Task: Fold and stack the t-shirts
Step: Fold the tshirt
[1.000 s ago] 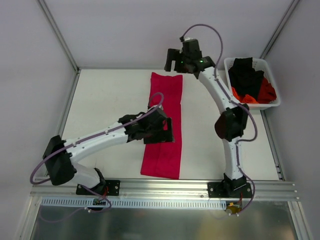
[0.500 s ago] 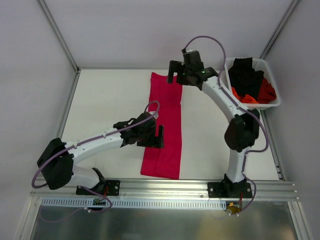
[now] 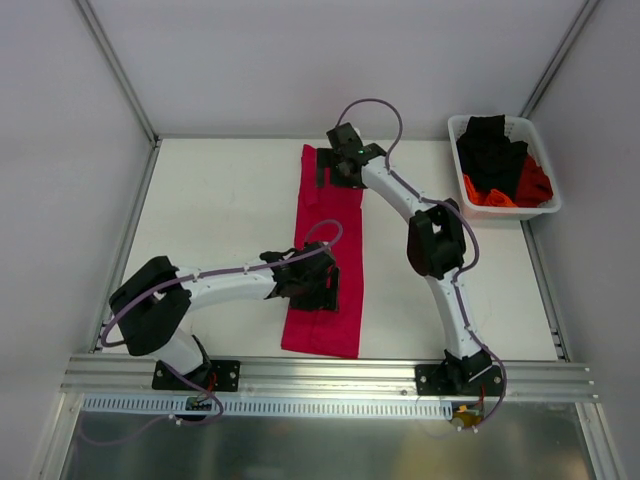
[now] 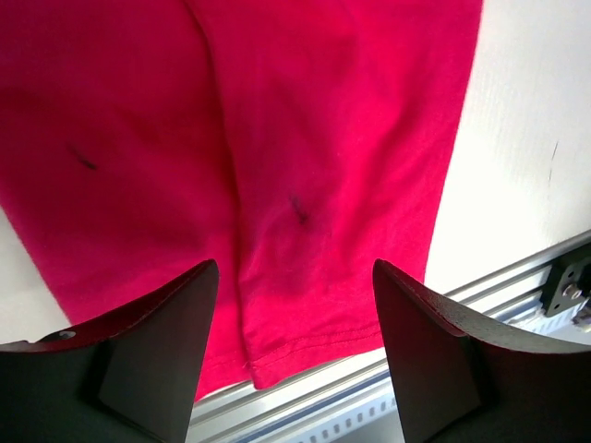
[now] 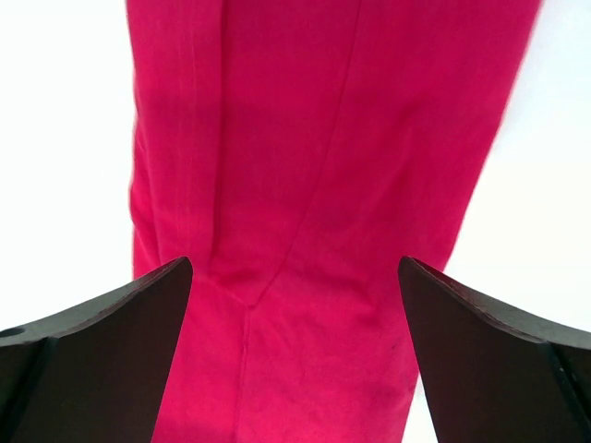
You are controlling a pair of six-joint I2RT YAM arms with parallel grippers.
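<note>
At the near edge of the tabletop (image 3: 220,200), a ribbed aluminium rail (image 3: 330,372) carrying both arm bases. Just beyond it, the near hem of the crimson-pink t-shirt (image 3: 345,240): soft matte knit, folded into a long narrow strip, laid flat from close to the rail up to the far edge, roughly mid-table. Faint lengthwise crease down the strip, plus a few small dark flecks in the left wrist view.

Over the near third of the strip, the left gripper (image 3: 325,290): black wedge-shaped fingers (image 4: 157,360) spread apart, nothing pinched, cloth and hem visible in the gap. Cannot tell whether the tips touch the fabric. Behind it, the left arm, bent sharply at the elbow toward the near left corner, forearm reaching rightward low across the table.

At the far end of the strip, the right gripper (image 3: 322,168), spread wide above the cloth, holding nothing. Below it, the right arm, rising from the right end of the rail, elbow mid-table, forearm angled leftward to the far edge.

At the far right corner, a rectangular white plastic basket (image 3: 545,165), with a crumpled black t-shirt (image 3: 490,150) and an orange-red t-shirt (image 3: 535,185) bunched inside.
</note>
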